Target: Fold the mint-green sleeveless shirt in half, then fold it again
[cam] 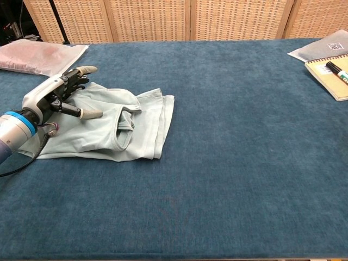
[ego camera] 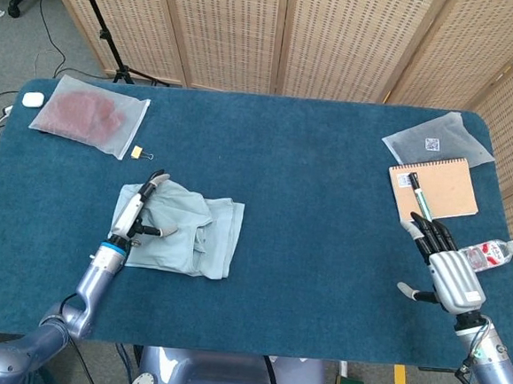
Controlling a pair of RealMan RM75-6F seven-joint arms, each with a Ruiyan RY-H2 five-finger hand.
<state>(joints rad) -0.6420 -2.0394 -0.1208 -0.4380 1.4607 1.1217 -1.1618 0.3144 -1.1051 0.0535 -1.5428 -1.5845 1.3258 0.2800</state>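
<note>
The mint-green sleeveless shirt (ego camera: 185, 233) lies folded on the blue counter (ego camera: 308, 214), toward the counter's left half, its layered hems facing the counter's middle and an armhole opening showing on top. The left hand (ego camera: 137, 213) is over the shirt's left part, turned on edge with its fingers (cam: 81, 71) stretched out toward the shirt's far corner and its thumb pointing across the cloth; it is released, grasping nothing, though whether its lower edge touches the fabric cannot be told from either view. Well apart from the shirt, near the counter's right front corner, the right hand (ego camera: 446, 269) hovers palm down, fingers spread and straight, likewise holding nothing; the chest view does not show it. Beyond the shirt, near the counter's far left corner, lies a clear bag with reddish cloth inside (ego camera: 90, 114), and between that bag and the shirt sits a small binder clip (ego camera: 140, 153). Far to the right of the shirt are a tan spiral notebook (ego camera: 434, 188) with a pen (ego camera: 419, 194) lying on it, a pale plastic pouch (ego camera: 438, 140) just beyond the notebook, and a water bottle (ego camera: 489, 255) lying on its side just beside the right hand.
</note>
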